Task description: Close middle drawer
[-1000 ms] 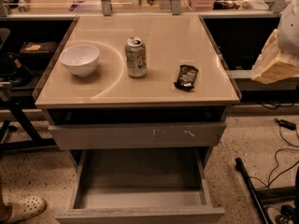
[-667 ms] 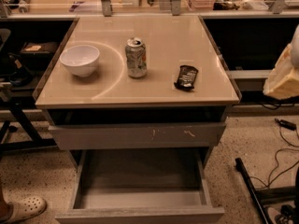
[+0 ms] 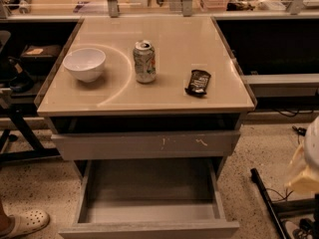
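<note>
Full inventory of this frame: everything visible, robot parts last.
table: 1, beige top, centre
bowl: 1, white, table top, left
can: 1, pale with green print, upright, right of the bowl
snack packet: 1, black, lying flat right of the can
scratched drawer front: 1, grey, just under the table top
middle drawer: 1, grey, below the scratched front, pulled far out, grey inside showing
clog: 1, white, floor, bottom left
cables: several, black, floor, right
pincer: 1, pale, right edge, beside the middle drawer, apart from it
</note>
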Controlling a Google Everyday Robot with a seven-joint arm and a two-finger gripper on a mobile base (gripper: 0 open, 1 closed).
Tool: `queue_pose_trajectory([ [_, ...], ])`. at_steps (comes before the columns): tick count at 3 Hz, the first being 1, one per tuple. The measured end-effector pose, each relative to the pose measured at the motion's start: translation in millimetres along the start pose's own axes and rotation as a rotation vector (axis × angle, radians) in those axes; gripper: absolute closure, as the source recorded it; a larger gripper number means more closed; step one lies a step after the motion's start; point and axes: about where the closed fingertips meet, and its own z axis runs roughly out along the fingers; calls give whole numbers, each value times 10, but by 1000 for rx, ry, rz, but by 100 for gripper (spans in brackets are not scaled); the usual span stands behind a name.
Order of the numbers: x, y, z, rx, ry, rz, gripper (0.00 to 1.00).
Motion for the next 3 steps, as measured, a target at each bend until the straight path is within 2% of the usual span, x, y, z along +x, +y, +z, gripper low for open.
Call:
queue_pose_trajectory([
  [1, 83, 103, 160, -36, 25, 3, 100],
  [2, 66, 82, 133, -29, 21, 1, 100],
  [3, 133, 292, 499, -113, 17, 33, 100],
])
